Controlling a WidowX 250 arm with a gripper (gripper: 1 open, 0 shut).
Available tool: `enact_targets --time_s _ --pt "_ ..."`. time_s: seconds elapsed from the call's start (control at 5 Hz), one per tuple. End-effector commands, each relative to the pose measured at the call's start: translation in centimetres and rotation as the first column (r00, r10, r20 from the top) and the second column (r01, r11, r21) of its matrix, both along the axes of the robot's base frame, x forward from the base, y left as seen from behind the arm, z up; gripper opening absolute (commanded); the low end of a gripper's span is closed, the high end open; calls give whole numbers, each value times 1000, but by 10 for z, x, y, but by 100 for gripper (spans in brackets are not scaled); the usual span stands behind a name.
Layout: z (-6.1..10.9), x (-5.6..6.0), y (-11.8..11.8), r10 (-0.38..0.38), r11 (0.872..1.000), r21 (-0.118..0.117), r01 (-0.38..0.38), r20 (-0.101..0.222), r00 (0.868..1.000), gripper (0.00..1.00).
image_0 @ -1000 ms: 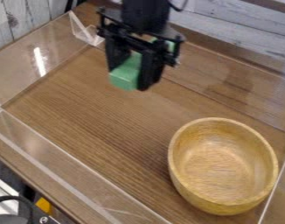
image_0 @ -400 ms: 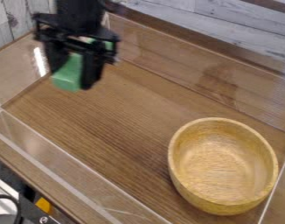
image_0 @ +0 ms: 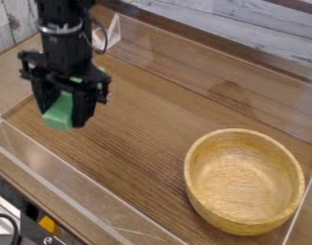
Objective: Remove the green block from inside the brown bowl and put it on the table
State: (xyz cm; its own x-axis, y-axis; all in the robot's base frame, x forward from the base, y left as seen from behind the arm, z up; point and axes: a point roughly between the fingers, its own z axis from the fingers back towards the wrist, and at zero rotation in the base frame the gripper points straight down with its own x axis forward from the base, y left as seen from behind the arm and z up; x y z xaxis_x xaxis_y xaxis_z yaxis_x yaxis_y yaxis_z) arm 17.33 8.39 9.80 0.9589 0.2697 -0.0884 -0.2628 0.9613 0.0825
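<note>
**Block held level above the bare counter**

Our hand (image_0: 65, 107) points straight down, pinching the flat bright green rectangular block (image_0: 61, 112) with its long axis roughly level. The brown wood-grain counter (image_0: 145, 124) lies directly beneath; the empty round tan wooden bowl (image_0: 244, 180) sits well apart.

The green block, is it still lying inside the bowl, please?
No, the bowl is empty; the gripper holds the green block above the table.

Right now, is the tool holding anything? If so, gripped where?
Yes: the tool is shut on the green block, fingers clamping its two sides near the middle, its ends sticking out free above the table. The brown bowl sits empty.
</note>
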Motion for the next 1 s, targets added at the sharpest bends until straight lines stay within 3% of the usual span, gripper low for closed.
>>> enact_targets --time_s 0.0,0.2,0.6,0.8 --pt "-12 3 15 -24 1000 19 24 29 999 0" --pt "-20 8 26 -49 999 15 48 36 998 0" --pt "-53 23 21 -24 1000 2 24 46 999 0" --pt "-49 22 21 -86 996 -4 86 51 995 0"
